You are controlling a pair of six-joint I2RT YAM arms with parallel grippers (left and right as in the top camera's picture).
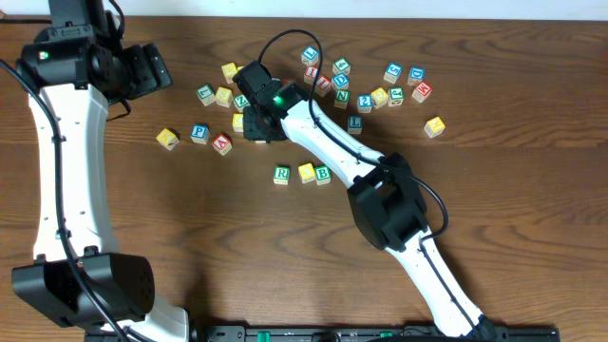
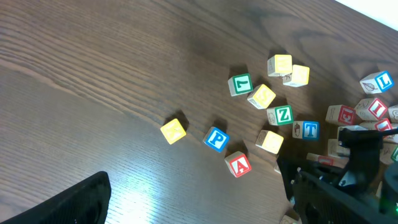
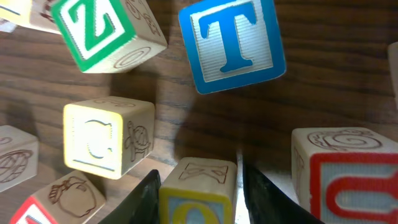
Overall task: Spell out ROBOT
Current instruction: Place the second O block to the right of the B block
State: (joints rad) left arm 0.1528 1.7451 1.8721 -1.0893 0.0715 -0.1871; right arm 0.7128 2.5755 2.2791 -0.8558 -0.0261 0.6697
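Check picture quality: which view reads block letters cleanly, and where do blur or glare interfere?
Right wrist: T block crisp, yellow block cropped at the bottom edge. Left wrist: letters readable, dark foreground shape blurred. Overhead: letters small, lighting even.

White arm links (image 1: 57,161), black joints (image 1: 388,204) and jaws — black cables (image 1: 288,33), a green light (image 1: 278,98).

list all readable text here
"R": R block, green
"B": B block, green
"7": 7 block, green
"Z": Z block, green
"T": T block, blue
"P": P block, blue
"A": A block, red
"L": L block, blue
"O", partial: O block, yellow
rest: too small or blurred
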